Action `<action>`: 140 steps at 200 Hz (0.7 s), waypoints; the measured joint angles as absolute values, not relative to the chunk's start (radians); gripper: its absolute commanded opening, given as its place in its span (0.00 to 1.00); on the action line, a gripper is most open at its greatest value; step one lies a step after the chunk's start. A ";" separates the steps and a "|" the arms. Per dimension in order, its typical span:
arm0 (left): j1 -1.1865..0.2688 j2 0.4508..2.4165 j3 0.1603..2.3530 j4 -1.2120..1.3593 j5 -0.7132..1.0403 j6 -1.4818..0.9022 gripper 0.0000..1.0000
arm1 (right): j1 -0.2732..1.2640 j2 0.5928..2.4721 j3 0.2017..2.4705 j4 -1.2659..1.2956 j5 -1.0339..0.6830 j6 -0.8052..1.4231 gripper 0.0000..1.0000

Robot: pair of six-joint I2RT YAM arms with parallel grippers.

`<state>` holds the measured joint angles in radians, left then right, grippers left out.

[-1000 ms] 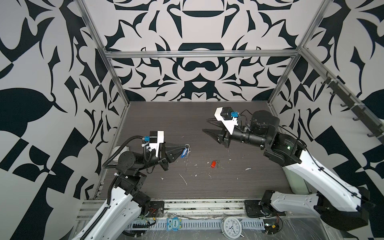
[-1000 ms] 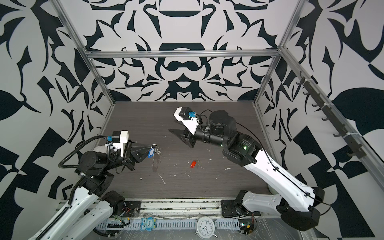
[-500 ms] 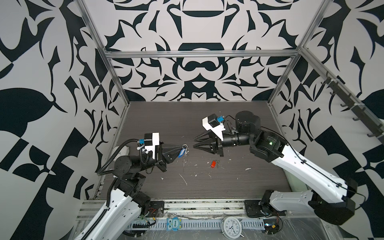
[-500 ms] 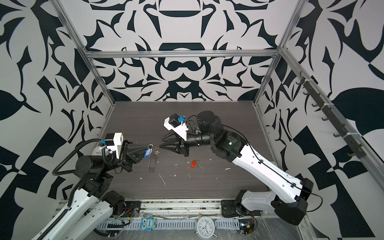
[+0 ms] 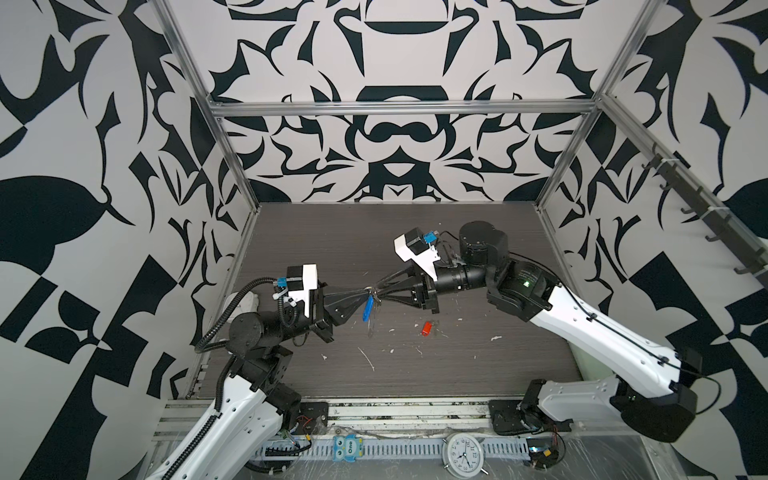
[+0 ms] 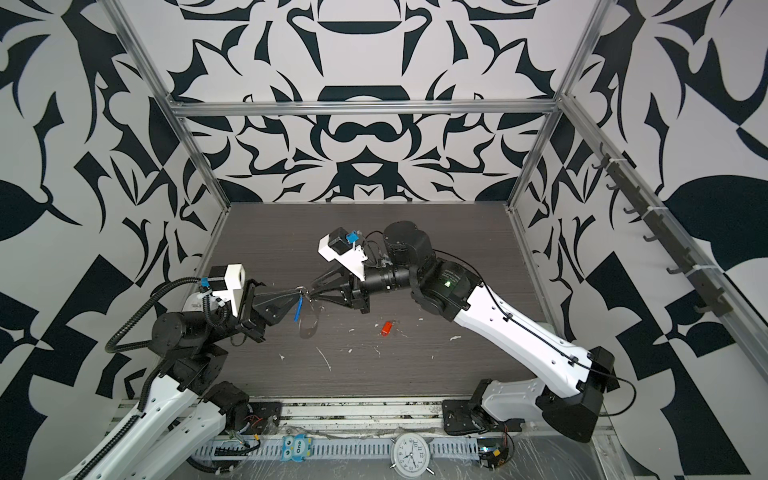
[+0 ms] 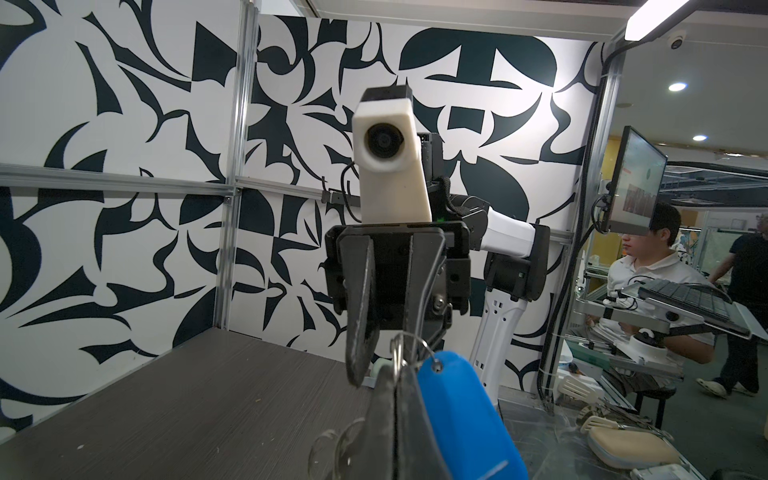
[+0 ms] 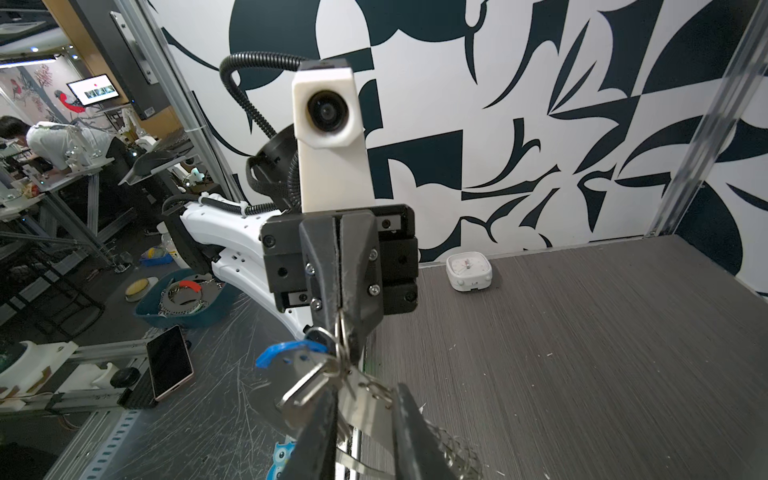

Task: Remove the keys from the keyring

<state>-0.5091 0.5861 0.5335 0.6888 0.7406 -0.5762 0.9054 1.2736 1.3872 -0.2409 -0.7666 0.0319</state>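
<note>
My right arm has swung in from the back of the table [image 5: 457,374], and my right pincer [image 5: 379,291] now sits tip to tip with my left pincer [image 5: 365,291]. Its jaws narrowed on the way, but a gap still shows. Silver metal of the key bunch [image 8: 365,407] sits between them, not visibly clamped. The left pincer has barely shifted and is fully closed on a thin wire ring [image 8: 340,332] at the top of the bunch; I can't tell whose ring it is. The blue tag [image 5: 367,308] and the grey keyring loop [image 6: 309,323] hang in the air below it. The red tag [image 5: 426,327] lies on the table, apart from the bunch, so that one looks done.

Risks:
- I close on the wrong piece of the bunch (the loop, say).
- A pull drags the ring out of the left's thin pinch and everything drops.
- The tips bump, since they're so close.
</note>
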 measured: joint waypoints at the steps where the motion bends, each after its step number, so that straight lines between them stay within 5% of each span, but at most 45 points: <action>1: -0.509 0.586 0.533 0.690 0.741 -0.576 0.00 | 0.906 1.274 1.387 -0.241 -0.767 0.032 0.23; 140: -0.506 0.589 0.530 0.722 0.737 -0.596 0.00 | 0.986 1.297 1.471 -0.327 -0.637 -0.059 0.13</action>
<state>-0.5060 0.5892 0.5301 0.7219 0.7372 -0.5961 0.9859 1.2968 1.4712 -0.3267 -0.6369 -0.0589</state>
